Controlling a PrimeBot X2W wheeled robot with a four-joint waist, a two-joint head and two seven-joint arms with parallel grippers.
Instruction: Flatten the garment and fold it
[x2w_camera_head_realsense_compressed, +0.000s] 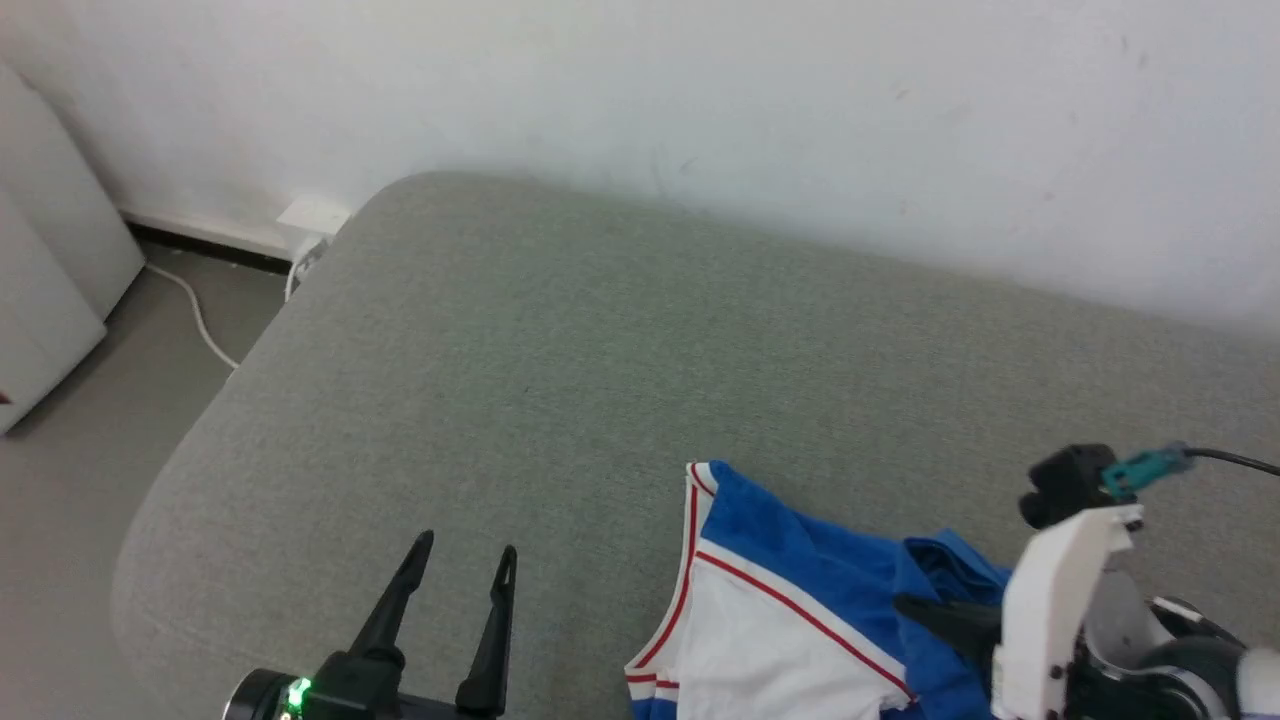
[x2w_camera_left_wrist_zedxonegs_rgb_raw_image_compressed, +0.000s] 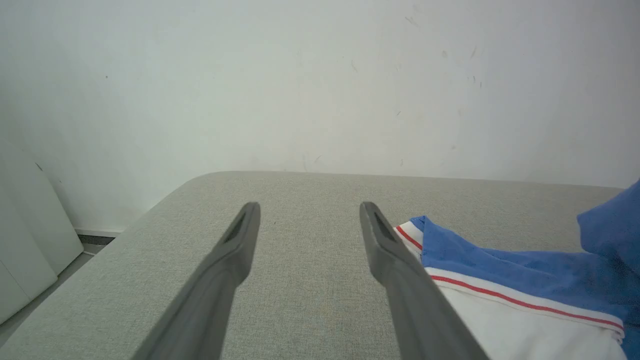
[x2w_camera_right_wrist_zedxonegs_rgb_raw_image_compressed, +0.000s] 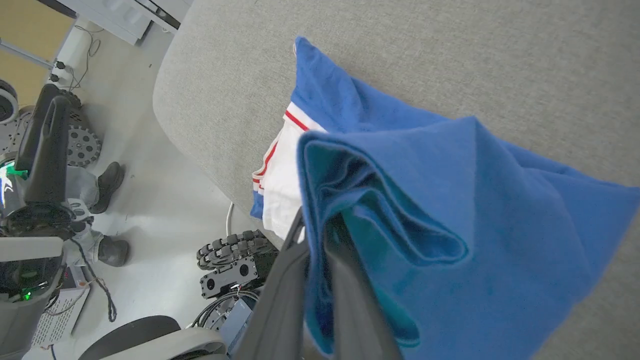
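By white wall (x2w_camera_head_realsense_compressed: 800, 100) — grey cushion (x2w_camera_head_realsense_compressed: 500, 350) w/ garment (x2w_camera_head_realsense_compressed: 770, 620).

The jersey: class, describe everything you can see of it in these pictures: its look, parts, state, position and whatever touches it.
The jersey is bright blue, soft knit-looking cloth with a white panel edged by thin red stripes. It lies crumpled, not flat, on the robot's side of the grey cushion, with the white panel spread on the surface. The right gripper is shut on a blue fold and holds it up in a peaked bunch, with the cloth draped over its fingers.
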